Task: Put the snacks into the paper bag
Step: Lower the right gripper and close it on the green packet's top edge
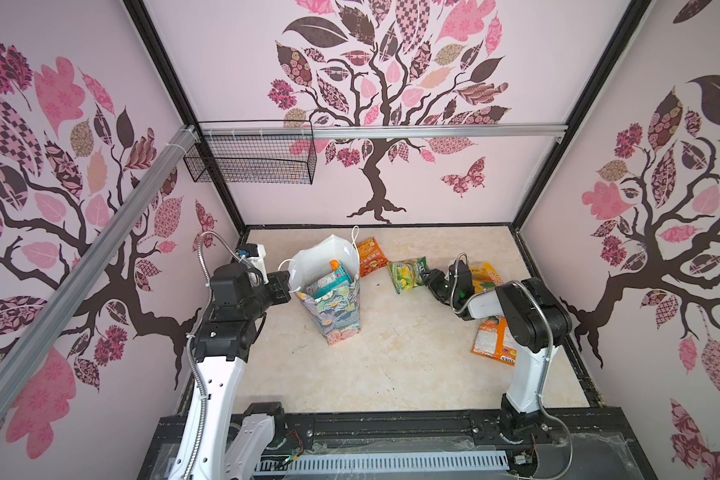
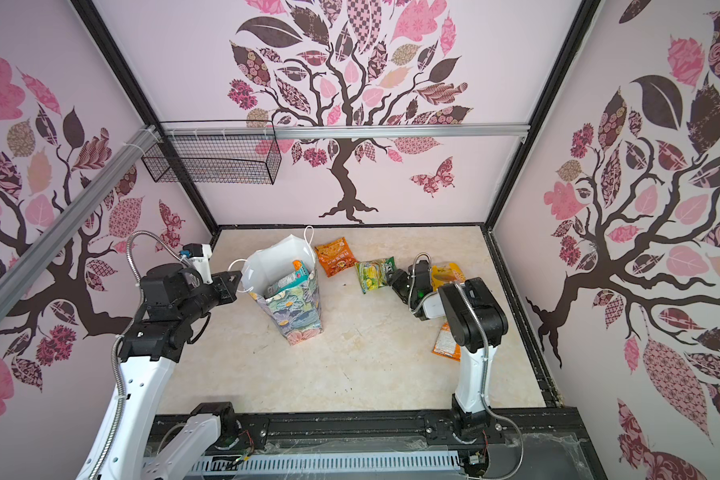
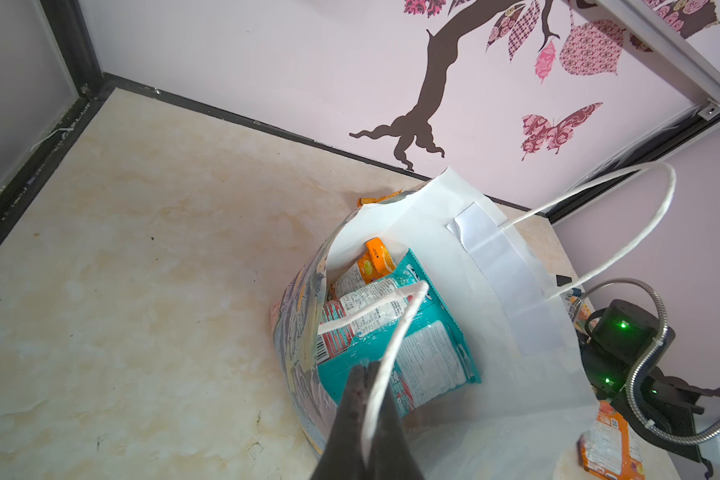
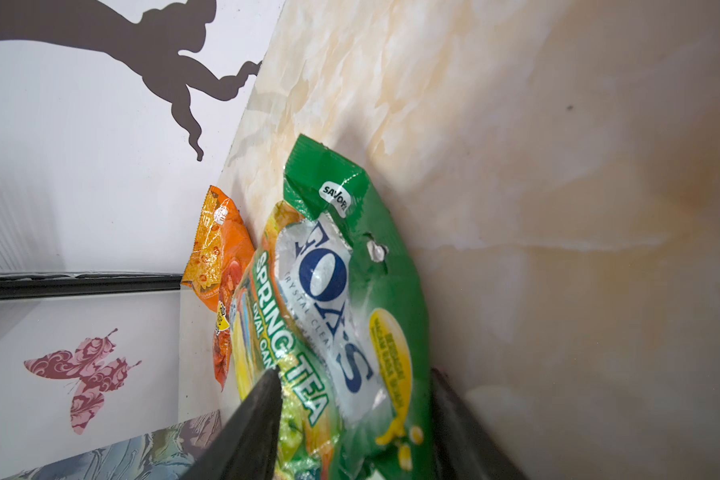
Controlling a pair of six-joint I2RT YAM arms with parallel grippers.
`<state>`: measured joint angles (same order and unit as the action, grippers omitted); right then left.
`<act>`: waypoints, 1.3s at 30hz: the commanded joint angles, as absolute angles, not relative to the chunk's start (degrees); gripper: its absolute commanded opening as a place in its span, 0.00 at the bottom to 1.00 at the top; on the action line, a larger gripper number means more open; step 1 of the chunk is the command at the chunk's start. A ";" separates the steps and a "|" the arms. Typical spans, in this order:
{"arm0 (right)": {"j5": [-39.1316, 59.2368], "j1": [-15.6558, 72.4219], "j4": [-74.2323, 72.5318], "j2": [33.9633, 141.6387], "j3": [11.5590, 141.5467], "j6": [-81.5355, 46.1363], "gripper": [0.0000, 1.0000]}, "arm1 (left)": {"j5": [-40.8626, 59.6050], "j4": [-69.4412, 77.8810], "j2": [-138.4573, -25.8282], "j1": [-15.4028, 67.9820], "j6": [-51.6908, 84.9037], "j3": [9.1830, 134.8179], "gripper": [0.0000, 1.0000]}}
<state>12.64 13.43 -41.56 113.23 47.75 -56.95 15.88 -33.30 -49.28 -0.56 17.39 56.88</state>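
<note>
The floral paper bag (image 1: pixel 335 307) (image 2: pixel 298 307) stands upright left of centre, with a teal snack (image 3: pixel 425 353) and other packets inside. My left gripper (image 1: pixel 285 282) (image 3: pixel 366 365) is shut on the bag's white cord handle (image 3: pixel 395 332) at its left rim. A green snack (image 1: pixel 406 274) (image 4: pixel 350 270) lies on the table right of the bag, and my right gripper (image 1: pixel 425 276) (image 4: pixel 356 374) has a jaw pressed against each side of it. An orange snack (image 1: pixel 371 257) (image 4: pixel 217 253) lies beyond the green one.
A yellow snack (image 1: pixel 485 276) lies behind the right wrist and an orange-and-white one (image 1: pixel 493 338) under the right arm. A black wire basket (image 1: pixel 250 153) hangs on the back rail at upper left. Walls close in the table on three sides.
</note>
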 commanded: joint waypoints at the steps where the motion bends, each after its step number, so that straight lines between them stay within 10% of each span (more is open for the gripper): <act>1: 13.23 12.29 -41.52 115.25 48.24 -57.25 0.47 | 14.42 -34.73 -48.42 0.04 15.82 59.11 0.00; 8: 13.70 11.93 -42.84 115.09 47.51 -57.28 0.11 | 14.25 -33.67 -47.68 0.15 16.26 58.28 0.00; 14: 14.39 11.76 -43.85 115.00 47.03 -56.86 0.00 | 14.13 -34.03 -48.15 0.12 16.04 58.29 0.00; 39: 18.71 11.67 -43.34 101.14 42.46 -53.97 0.00 | 11.97 -31.82 -46.21 0.05 16.61 56.43 0.00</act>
